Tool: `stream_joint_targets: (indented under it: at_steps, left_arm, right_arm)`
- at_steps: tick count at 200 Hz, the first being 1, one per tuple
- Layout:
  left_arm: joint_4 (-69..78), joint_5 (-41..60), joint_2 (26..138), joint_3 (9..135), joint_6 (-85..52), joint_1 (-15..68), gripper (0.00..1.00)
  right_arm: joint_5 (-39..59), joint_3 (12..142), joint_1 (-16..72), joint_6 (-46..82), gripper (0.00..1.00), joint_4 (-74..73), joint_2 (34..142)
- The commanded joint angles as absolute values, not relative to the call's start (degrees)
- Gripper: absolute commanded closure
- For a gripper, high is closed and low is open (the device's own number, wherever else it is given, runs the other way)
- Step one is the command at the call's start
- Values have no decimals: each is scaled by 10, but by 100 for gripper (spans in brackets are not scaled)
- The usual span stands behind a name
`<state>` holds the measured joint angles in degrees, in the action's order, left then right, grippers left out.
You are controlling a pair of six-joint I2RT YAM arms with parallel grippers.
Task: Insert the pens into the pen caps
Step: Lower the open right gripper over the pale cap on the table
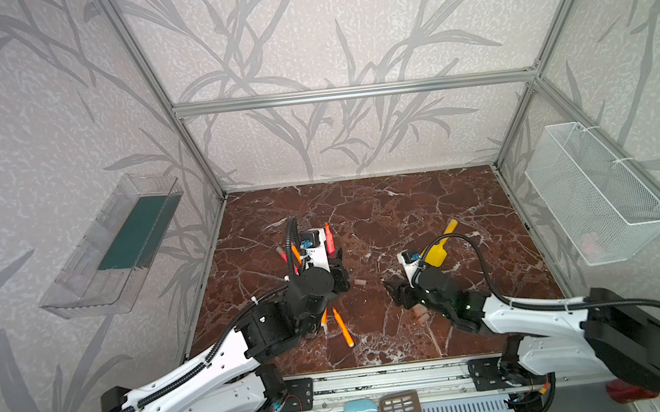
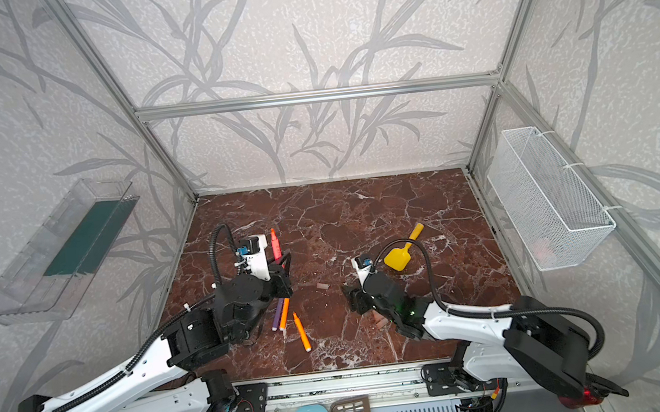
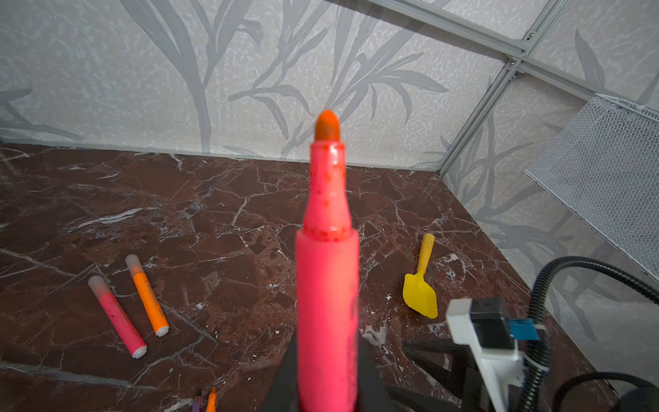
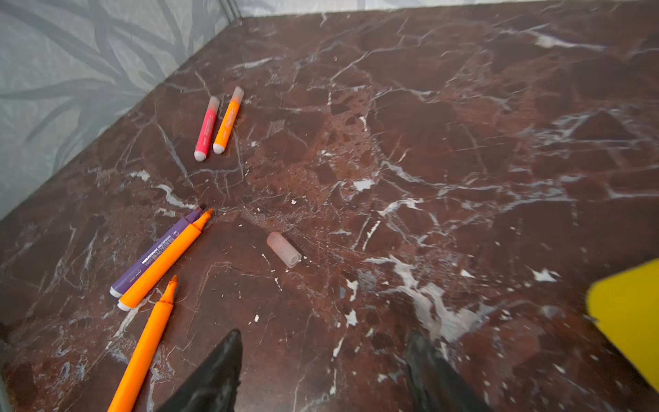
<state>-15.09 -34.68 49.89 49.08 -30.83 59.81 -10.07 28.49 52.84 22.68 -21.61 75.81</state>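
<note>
Pens first: one pink pen [image 3: 327, 267] stands tip-up with no cap on, clamped in the left gripper [image 3: 328, 388], left of mid-desk. A loose cap [image 4: 284, 249] lies flat on the desk [image 4: 463, 107] between the two grippers. The right gripper [image 4: 321, 360] hangs just right of it, jaws apart, nothing in them. Far left, a capped pink pen [image 4: 206, 130] and a capped orange pen [image 4: 228, 119] lie side by side. Near left, a purple pen [image 4: 153, 255] and an orange pen [image 4: 167, 258] lie uncapped and touching, with a third orange pen [image 4: 146, 342] just beside them. A yellow spatula [image 3: 420, 285] sits farther back on the right.
</note>
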Motion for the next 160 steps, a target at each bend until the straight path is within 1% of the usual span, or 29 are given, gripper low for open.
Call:
stream_joint_targets:
  at_steps: [1, 24, 50, 57, 71, 84, 101, 127, 160]
  left_arm:
    - [-129, -370, 491, 473, -307, 594, 100]
    - [-125, -382, 491, 452, -303, 591, 100]
    - [-113, -386, 477, 396, -332, 564, 100]
    - [-107, -371, 472, 376, -342, 546, 100]
    - [-88, -309, 462, 337, -354, 501, 100]
    - [-73, -267, 453, 304, -365, 465, 100]
    - [-70, -262, 440, 278, -374, 440, 100]
    - [-74, -263, 425, 258, -380, 427, 100]
    - [-77, -259, 431, 260, -374, 421, 100]
  right_arm:
    - [-35, 357, 528, 199, 33, -197, 830]
    - [3, 419, 528, 174, 36, -173, 911]
    - [0, 492, 528, 145, 38, -110, 983]
    - [-1, 509, 528, 139, 39, -95, 1005]
    - [5, 541, 528, 127, 42, -68, 1036]
    - [10, 561, 528, 119, 44, -53, 1055]
    - [0, 580, 528, 113, 45, -31, 1074]
    - [-6, 596, 528, 105, 49, -9, 1090]
    - [-16, 598, 529, 105, 54, 1, 1096]
